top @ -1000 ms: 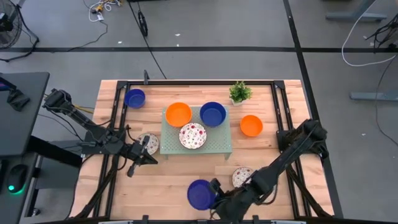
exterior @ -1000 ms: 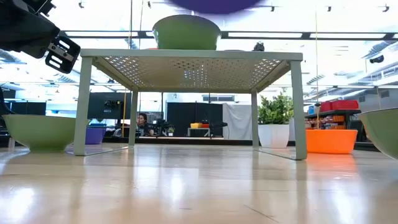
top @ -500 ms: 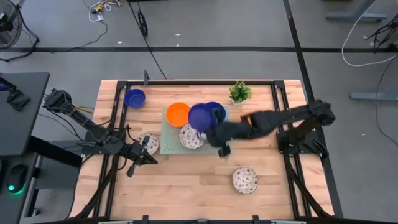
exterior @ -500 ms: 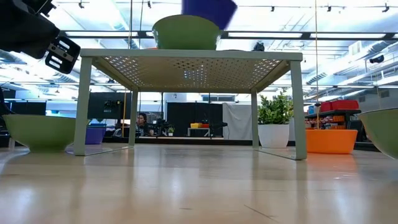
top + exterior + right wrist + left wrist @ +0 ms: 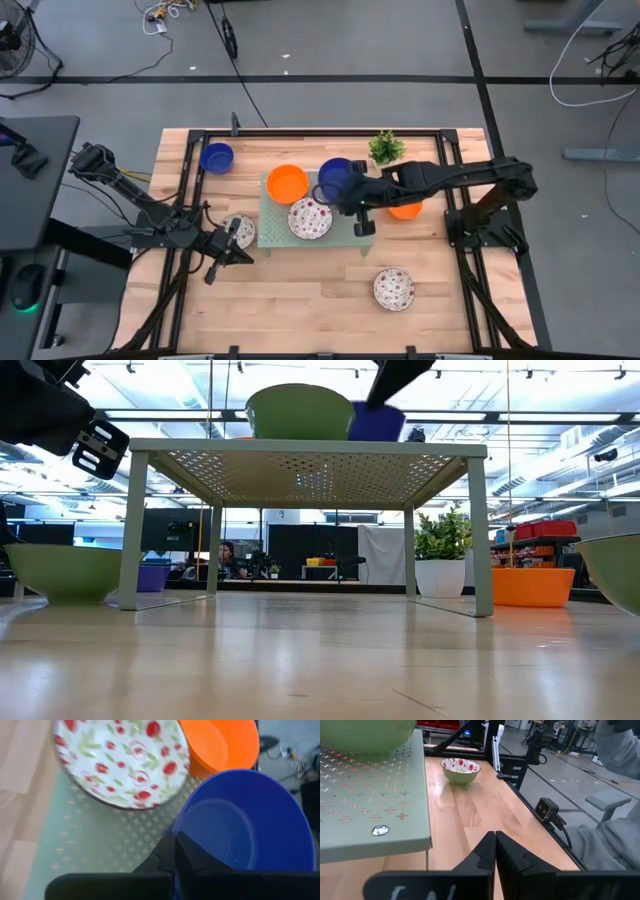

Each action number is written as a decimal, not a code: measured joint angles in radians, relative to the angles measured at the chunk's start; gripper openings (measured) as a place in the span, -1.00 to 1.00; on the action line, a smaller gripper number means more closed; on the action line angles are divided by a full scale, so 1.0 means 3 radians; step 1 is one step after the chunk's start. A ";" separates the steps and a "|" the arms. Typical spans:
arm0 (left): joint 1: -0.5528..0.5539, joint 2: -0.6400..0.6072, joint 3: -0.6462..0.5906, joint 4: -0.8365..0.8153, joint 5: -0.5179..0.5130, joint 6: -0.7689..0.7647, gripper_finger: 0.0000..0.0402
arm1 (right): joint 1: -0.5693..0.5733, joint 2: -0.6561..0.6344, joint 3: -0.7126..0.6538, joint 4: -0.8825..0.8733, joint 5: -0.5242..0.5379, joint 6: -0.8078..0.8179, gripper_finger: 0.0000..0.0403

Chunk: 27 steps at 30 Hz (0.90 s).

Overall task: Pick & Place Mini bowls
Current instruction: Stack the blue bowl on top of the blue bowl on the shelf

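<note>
High view: the right gripper (image 5: pixel 352 193) reaches over the pale green tray (image 5: pixel 352 238), clamped on a dark blue bowl (image 5: pixel 334 180); an orange bowl (image 5: pixel 288 183) and a speckled bowl (image 5: pixel 309 217) sit just beyond it.

Low view: the blue bowl (image 5: pixel 376 422) hangs at the tray top.

Left wrist view: the left gripper (image 5: pixel 494 851), fingers pressed together and empty, faces a speckled bowl (image 5: pixel 460 770).

Right wrist view: fingers (image 5: pixel 172 852) pinch the blue bowl's (image 5: pixel 245 825) rim.

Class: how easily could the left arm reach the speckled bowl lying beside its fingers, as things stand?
Probably easily. The left gripper sits right beside that speckled bowl on the table, nothing between them. Its fingers are shut, so they would need to open first.
</note>
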 joint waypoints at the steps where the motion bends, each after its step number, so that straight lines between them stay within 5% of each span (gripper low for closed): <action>1: 0.0000 0.0000 0.0000 0.0000 0.0000 -0.0001 -0.93 | -0.0018 0.0001 -0.0017 -0.0015 0.0001 0.0027 -0.99; 17: 0.0000 0.0000 0.0000 -0.0003 0.0023 -0.0023 -0.93 | -0.0111 0.0003 -0.0074 -0.0074 -0.0085 0.0300 -0.98; 27: 0.0000 -0.0001 0.0000 -0.0002 0.0023 -0.0023 -0.93 | -0.0182 0.0003 -0.0074 -0.0071 -0.0084 0.0371 -0.80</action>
